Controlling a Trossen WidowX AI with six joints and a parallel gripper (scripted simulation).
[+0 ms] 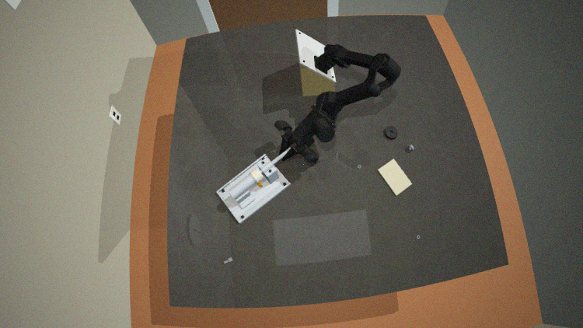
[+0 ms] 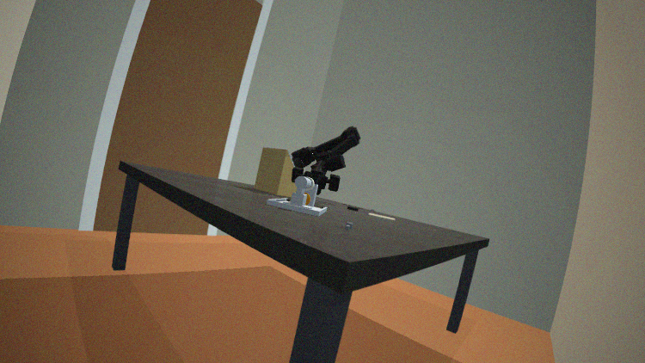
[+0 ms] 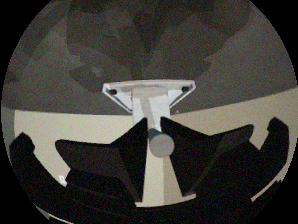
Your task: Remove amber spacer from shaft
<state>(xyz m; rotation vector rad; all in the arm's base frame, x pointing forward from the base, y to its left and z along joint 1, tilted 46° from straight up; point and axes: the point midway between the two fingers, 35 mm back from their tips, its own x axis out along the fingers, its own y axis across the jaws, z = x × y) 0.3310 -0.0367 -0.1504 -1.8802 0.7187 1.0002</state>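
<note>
The white shaft (image 1: pixel 279 158) (image 3: pixel 162 145) runs out of the support post (image 1: pixel 270 174), on the far side from the big grey housing (image 1: pixel 242 186) (image 2: pixel 304 182). All stand on the white base plate (image 1: pixel 265 201) (image 2: pixel 297 208) (image 3: pixel 150 82). My gripper (image 1: pixel 289 148) (image 3: pixel 153 121) is shut on the shaft's outer part. Cream spacers (image 1: pixel 256 175) sit around the shaft between housing and post. The amber spacer (image 1: pixel 260 184) (image 2: pixel 308 198) shows low beside them, below shaft level. Whether it touches the plate, and the shaft's inner end, cannot be seen.
A tan box (image 1: pixel 315 83) (image 2: pixel 272 170) with a white plate (image 1: pixel 305 47) stands behind, at the arm's base. A black ring (image 1: pixel 391 132), a small knob (image 1: pixel 410 148) and a cream pad (image 1: pixel 394 176) lie right. A small grey piece (image 1: pixel 228 259) lies near the front left.
</note>
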